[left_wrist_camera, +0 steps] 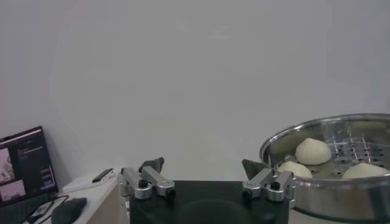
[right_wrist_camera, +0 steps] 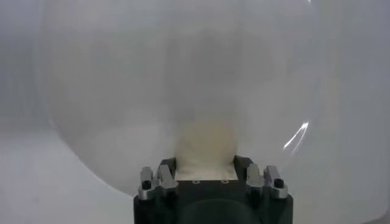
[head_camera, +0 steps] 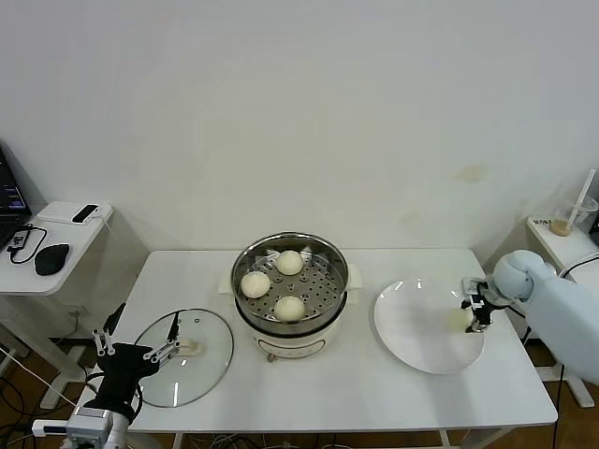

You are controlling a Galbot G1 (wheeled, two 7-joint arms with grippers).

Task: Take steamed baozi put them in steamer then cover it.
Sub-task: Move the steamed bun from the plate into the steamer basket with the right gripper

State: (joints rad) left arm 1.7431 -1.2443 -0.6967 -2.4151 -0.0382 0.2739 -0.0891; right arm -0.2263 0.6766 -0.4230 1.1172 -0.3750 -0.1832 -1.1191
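Three cream-white baozi (head_camera: 289, 262) lie on the perforated tray of the steel steamer (head_camera: 245, 267) at the table's middle; they also show in the left wrist view (left_wrist_camera: 312, 151). A fourth baozi (head_camera: 460, 318) sits on the right part of the white plate (head_camera: 412, 323). My right gripper (head_camera: 475, 310) is closed around that baozi, which fills the space between its fingers in the right wrist view (right_wrist_camera: 205, 146). The glass cover (head_camera: 150, 360) with its cream handle (head_camera: 190, 347) lies flat at the table's front left. My left gripper (head_camera: 136, 346) hangs open and empty over the cover's left side.
A side table (head_camera: 56, 245) with a mouse and cables stands at the far left, and a laptop screen (left_wrist_camera: 24, 164) shows in the left wrist view. A small stand with a cup (head_camera: 562, 224) is at the far right. The wall runs behind the table.
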